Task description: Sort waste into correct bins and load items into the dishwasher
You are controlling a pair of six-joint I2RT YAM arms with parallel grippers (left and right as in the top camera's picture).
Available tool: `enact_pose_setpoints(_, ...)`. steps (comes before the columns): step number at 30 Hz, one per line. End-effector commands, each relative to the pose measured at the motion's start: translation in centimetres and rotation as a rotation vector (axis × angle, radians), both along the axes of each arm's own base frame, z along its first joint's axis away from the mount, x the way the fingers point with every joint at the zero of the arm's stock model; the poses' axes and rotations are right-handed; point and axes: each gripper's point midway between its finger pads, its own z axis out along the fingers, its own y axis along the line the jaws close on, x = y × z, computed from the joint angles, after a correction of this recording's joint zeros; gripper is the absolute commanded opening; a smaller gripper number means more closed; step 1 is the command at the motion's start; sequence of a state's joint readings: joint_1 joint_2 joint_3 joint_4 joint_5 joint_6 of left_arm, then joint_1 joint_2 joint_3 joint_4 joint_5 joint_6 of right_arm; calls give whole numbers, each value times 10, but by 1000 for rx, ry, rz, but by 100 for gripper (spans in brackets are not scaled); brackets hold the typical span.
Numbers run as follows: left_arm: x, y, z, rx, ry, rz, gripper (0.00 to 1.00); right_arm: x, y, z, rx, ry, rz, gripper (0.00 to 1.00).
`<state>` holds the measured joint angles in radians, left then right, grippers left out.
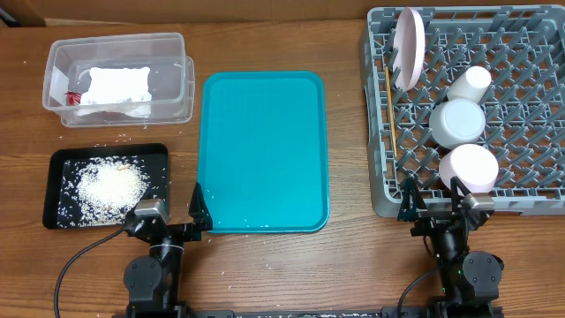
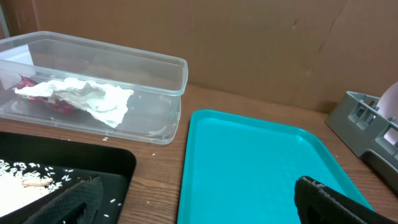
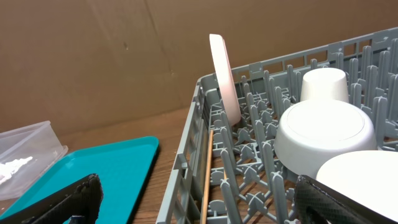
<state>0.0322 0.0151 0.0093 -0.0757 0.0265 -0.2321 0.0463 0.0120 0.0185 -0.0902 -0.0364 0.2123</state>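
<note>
1. Overhead: the left hand (image 1: pixel 174 215) and right hand (image 1: pixel 433 205) are both released, jaws wide, at the front of the wooden counter (image 1: pixel 344 265). White rice grains (image 1: pixel 110 185) lie in the shallow black rectangular tray (image 1: pixel 53 190).
2. Left wrist: a crumpled white paper napkin (image 2: pixel 93 98) and a small red crinkled wrapper (image 2: pixel 28 83) lie inside the clear rectangular plastic tub (image 2: pixel 155 68).
3. Right wrist: in the grey plastic dish rack (image 3: pixel 189 149), a round pinkish plate (image 3: pixel 222 74) stands on edge. Thin wooden chopsticks (image 3: pixel 206 180) lie beside its wall.

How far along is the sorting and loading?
Done: crumpled white paper napkin and red wrapper in the clear plastic tub, rice in the black tray; pink plate, white cup, white bowl, pinkish bowl and wooden chopsticks in the grey dish rack. In hand: nothing, left pincer and right pincer open. Left: only stray grains on the table.
</note>
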Motion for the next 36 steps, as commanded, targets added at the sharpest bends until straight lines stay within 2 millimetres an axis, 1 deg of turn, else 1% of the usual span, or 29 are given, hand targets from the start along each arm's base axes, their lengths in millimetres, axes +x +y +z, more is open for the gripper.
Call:
enact_pose_setpoints(1, 0, -1, 0, 20, -5, -6, 100, 0, -1, -1, -3, -5, -5, 100)
enact_pose_setpoints(6, 0, 0, 0, 48, -3, -2, 100, 0, -1, -1, -3, -5, -5, 100)
enact_pose_setpoints(14, 0, 0, 0, 235, -2, -18, 100, 0, -1, -1, -3, -5, -5, 100)
enact_pose_setpoints(18, 0, 0, 0, 256, -2, -17, 100, 0, -1, -1, -3, -5, -5, 100)
enact_pose_setpoints(36, 0, -1, 0, 251, -3, -25, 100, 0, -1, -1, -3, -5, -5, 100)
